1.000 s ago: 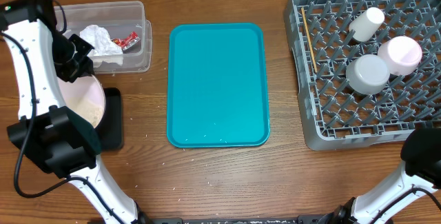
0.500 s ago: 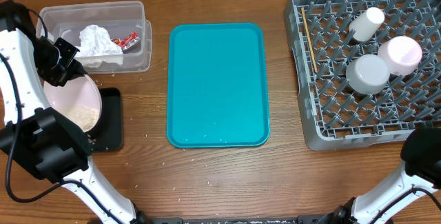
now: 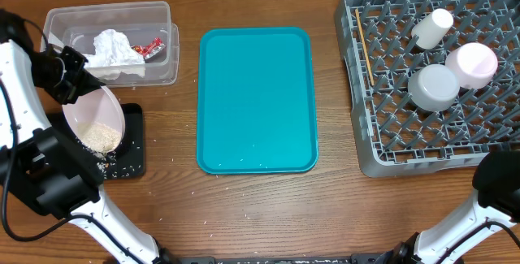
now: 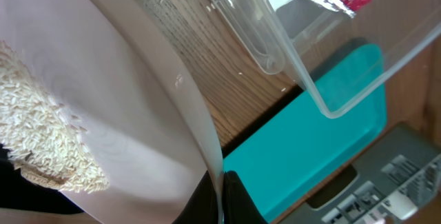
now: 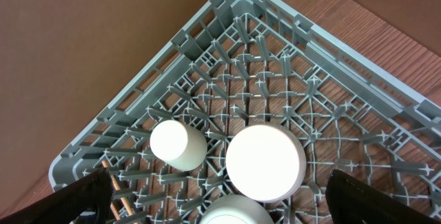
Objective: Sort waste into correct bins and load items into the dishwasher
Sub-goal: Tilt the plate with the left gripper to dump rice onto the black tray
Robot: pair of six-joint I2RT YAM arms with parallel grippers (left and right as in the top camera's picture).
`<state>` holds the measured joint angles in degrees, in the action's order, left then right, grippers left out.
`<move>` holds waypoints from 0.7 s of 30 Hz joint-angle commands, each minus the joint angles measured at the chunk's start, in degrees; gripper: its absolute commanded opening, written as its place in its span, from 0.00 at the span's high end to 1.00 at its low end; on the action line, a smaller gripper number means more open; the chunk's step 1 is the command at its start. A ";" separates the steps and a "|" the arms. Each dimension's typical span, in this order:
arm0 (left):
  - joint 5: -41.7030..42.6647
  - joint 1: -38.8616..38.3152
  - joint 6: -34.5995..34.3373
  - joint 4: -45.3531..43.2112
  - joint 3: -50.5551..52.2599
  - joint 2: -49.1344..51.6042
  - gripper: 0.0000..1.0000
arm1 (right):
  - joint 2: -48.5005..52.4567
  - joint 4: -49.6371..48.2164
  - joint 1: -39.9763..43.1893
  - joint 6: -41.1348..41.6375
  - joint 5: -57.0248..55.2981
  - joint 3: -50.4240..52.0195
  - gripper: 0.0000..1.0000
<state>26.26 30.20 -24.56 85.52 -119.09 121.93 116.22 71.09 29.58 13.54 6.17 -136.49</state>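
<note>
My left gripper (image 3: 73, 89) is shut on the rim of the white plate (image 3: 91, 116) and holds it tilted over the black tray (image 3: 132, 146). Rice (image 3: 99, 138) is heaped at the plate's low edge, and a few grains lie on the tray. In the left wrist view the fingers (image 4: 238, 200) pinch the plate (image 4: 117, 107) edge, with rice (image 4: 41, 138) at the left. The clear tub (image 3: 162, 20) holds the napkin (image 3: 114, 49) and the red packet (image 3: 149, 49). My right gripper (image 5: 220, 179) hangs open above the dish rack (image 5: 227, 17), out of the overhead view.
The teal tray (image 3: 256, 97) lies mid-table. The grey rack (image 3: 382, 146) at the right holds a cup (image 3: 431, 27), two upturned bowls (image 3: 433, 85) (image 3: 471, 62) and chopsticks (image 3: 363, 45). Stray rice grains dot the wood near the black tray.
The left gripper moved left and tipped the plate more steeply. The rice slid down to the plate's low edge, and some grains dropped onto the black tray. The right arm stayed still.
</note>
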 commanded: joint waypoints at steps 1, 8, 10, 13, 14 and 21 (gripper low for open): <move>5.20 2.23 2.64 0.17 1.25 -1.40 0.96 | -0.33 -0.28 0.07 0.39 0.28 -0.48 0.00; 11.21 4.90 5.79 0.98 3.58 -1.40 0.96 | -0.33 -0.28 0.07 0.42 0.28 -0.48 0.00; 11.28 5.22 6.16 1.29 3.58 -1.42 0.96 | -0.33 -0.28 0.07 0.39 0.28 -0.48 0.00; 12.63 5.35 7.76 1.90 3.58 -1.42 0.96 | -0.33 -0.28 0.07 0.42 0.28 -0.48 0.00; 13.49 5.38 8.46 2.16 3.58 -1.42 0.96 | -0.33 -0.28 0.07 0.42 0.28 -0.48 0.00; 18.49 7.43 11.69 2.25 3.58 -1.40 0.96 | -0.33 -0.28 0.07 0.42 0.28 -0.48 0.00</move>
<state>40.03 35.79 -15.97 86.46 -115.52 121.93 116.22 71.09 29.58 13.50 6.20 -136.49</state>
